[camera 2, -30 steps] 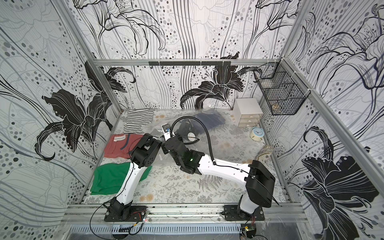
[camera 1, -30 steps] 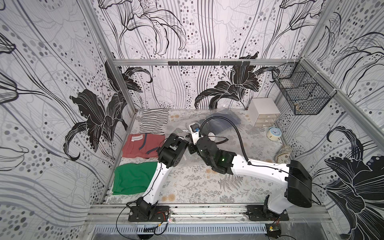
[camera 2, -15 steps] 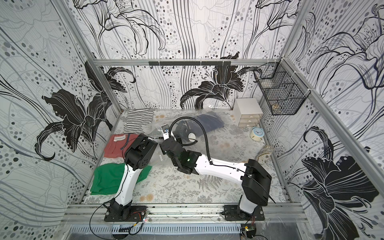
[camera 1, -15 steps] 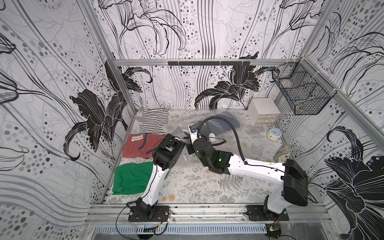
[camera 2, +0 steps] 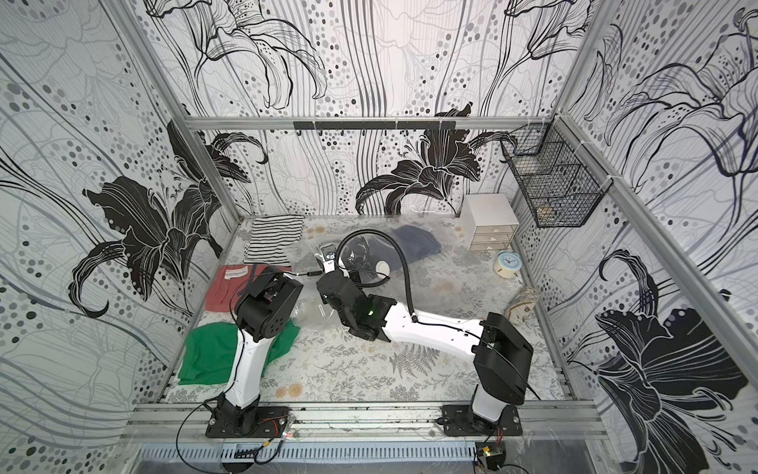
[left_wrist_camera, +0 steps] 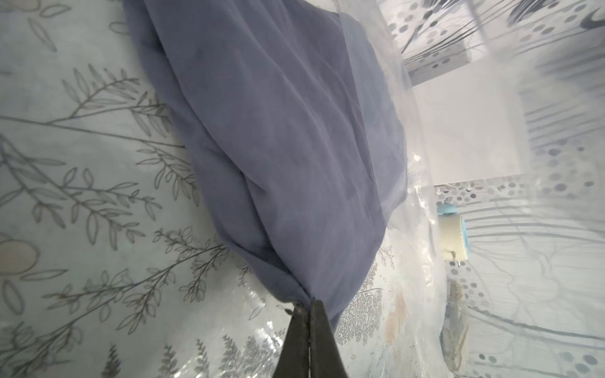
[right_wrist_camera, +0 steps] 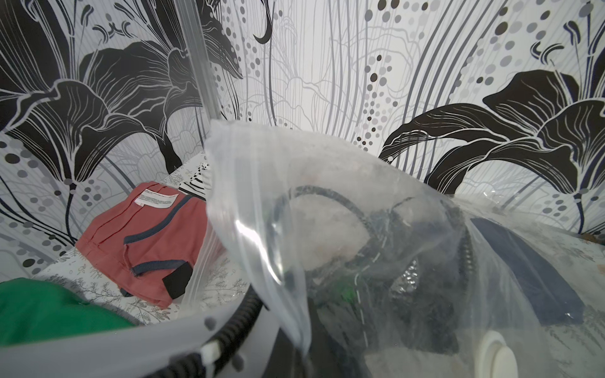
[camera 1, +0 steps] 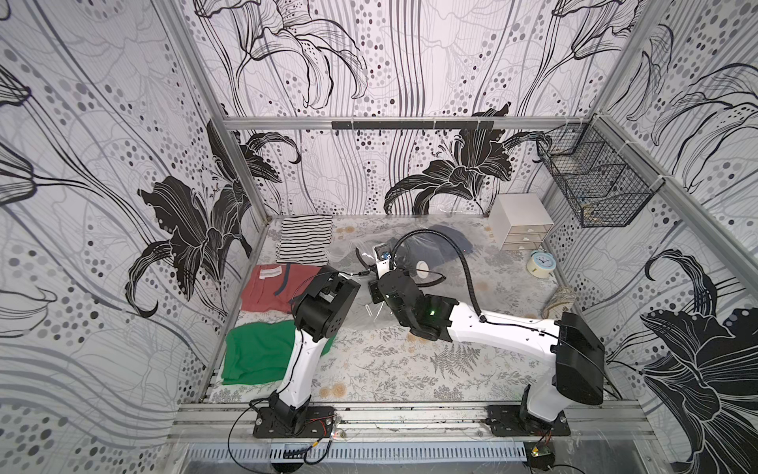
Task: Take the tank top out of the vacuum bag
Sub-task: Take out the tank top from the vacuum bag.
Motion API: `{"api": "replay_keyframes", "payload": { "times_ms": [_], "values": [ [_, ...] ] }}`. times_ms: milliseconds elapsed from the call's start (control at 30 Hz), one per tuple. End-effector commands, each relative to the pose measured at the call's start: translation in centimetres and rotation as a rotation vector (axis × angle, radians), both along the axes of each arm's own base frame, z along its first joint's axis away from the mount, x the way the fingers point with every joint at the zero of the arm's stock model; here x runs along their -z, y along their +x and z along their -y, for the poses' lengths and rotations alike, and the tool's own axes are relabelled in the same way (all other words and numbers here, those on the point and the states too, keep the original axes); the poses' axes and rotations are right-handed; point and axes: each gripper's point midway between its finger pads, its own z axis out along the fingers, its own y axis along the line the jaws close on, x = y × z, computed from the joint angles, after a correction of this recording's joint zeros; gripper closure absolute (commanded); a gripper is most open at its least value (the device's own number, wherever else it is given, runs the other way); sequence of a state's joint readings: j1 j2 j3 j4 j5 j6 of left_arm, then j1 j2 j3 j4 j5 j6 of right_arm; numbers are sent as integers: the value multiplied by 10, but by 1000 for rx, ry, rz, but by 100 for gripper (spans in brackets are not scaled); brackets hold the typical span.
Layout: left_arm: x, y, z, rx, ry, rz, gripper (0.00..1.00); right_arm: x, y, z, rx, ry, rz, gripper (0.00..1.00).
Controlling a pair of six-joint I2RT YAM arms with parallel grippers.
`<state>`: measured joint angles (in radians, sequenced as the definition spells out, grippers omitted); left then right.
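the pull-out step is in hand. in the left wrist view the left hand [left_wrist_camera: 309, 307] is pressed together on a bunched corner of the tank top [left_wrist_camera: 278, 147], and the camera looks along the inside of the vacuum bag [left_wrist_camera: 422, 229]. the garment lies inside the bag, toward the back of the tabletop [camera 1: 410, 369]. in both top views it shows as a dark navy shape beyond the round white valve disc [camera 1: 423, 267]. the right hand [camera 1: 380, 256] is pressed together too. its tips are hidden behind plastic, but it seems to pinch the bag's upper lip and hold the mouth up.

next, i judge, the left hand should draw straight back toward the mouth while the right holds the lip high, so the cloth does not drag the bag along.

the tank top is thin, matte, blue-grey fabric, falling in long soft folds that fan out from the pinch. the bag is clear, glossy, crinkled film with a zip band [right_wrist_camera: 235, 203] along its edge. it looks limp and likely to slide. the tabletop carries a pale cloth printed with fern sprigs.
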<state>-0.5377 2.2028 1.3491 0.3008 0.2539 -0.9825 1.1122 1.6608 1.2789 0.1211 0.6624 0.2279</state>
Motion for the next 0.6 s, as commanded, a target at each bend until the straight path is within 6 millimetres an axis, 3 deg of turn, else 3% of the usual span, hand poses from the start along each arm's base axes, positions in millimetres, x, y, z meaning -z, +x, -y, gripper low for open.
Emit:
{"api": "replay_keyframes", "payload": {
  "times_ms": [0, 233, 567],
  "values": [
    [-24, -5, -1, -9, -36, 23, 100, 21, 5, 8, 32, -37, -35, 100],
    [-14, -44, -23, -10, -16, -27, 100, 23, 7, 11, 40, -36, -49, 100],
    [-46, -104, -78, -84, 43, -2, 100, 27, 9, 15, 54, -42, -55, 100]
  ]
}}
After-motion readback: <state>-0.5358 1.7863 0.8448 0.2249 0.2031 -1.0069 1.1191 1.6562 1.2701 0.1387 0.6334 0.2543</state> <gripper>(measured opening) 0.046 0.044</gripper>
